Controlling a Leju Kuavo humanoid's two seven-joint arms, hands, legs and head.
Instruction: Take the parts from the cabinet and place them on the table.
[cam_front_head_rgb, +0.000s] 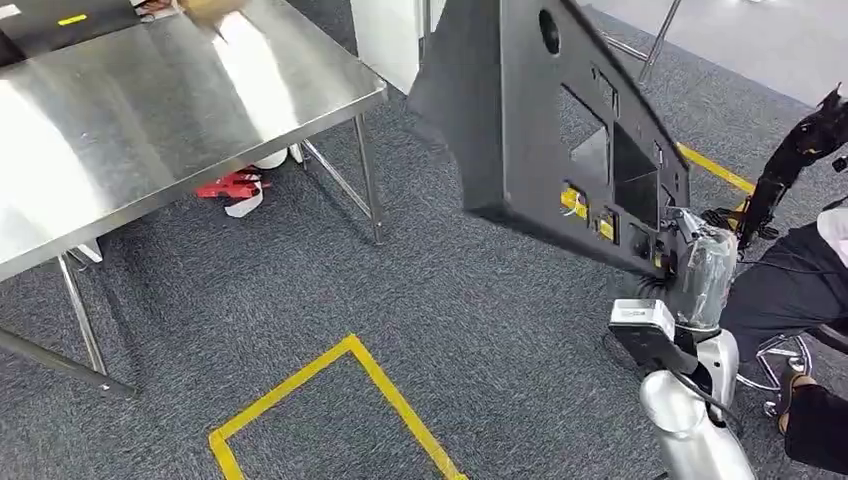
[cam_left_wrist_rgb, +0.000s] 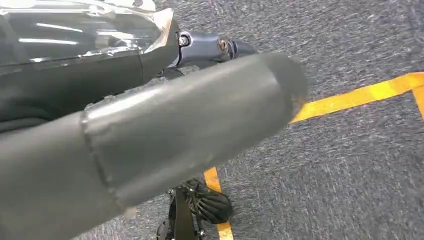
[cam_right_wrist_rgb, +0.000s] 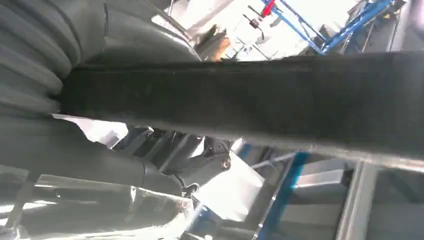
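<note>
The black panel (cam_front_head_rgb: 545, 130) hangs in the upper right of the head frame, its long axis slanting up-left from my right hand (cam_front_head_rgb: 700, 270), which clamps its lower edge; the counter (cam_front_head_rgb: 150, 110) lies upper left. My left hand (cam_left_wrist_rgb: 150, 140) hangs empty over carpet.

Left hand (cam_left_wrist_rgb: 150, 135) dominates frame: thick grey thumb runs from lower left toward right centre, blurred tip near yellow floor tape (cam_left_wrist_rgb: 360, 95). Clear plastic wrap (cam_left_wrist_rgb: 85, 30) over dark cover at upper left. Darker finger (cam_left_wrist_rgb: 210, 47) with bolts at top centre. Nothing in hand. Grey carpet (cam_left_wrist_rgb: 340, 175) behind.
</note>
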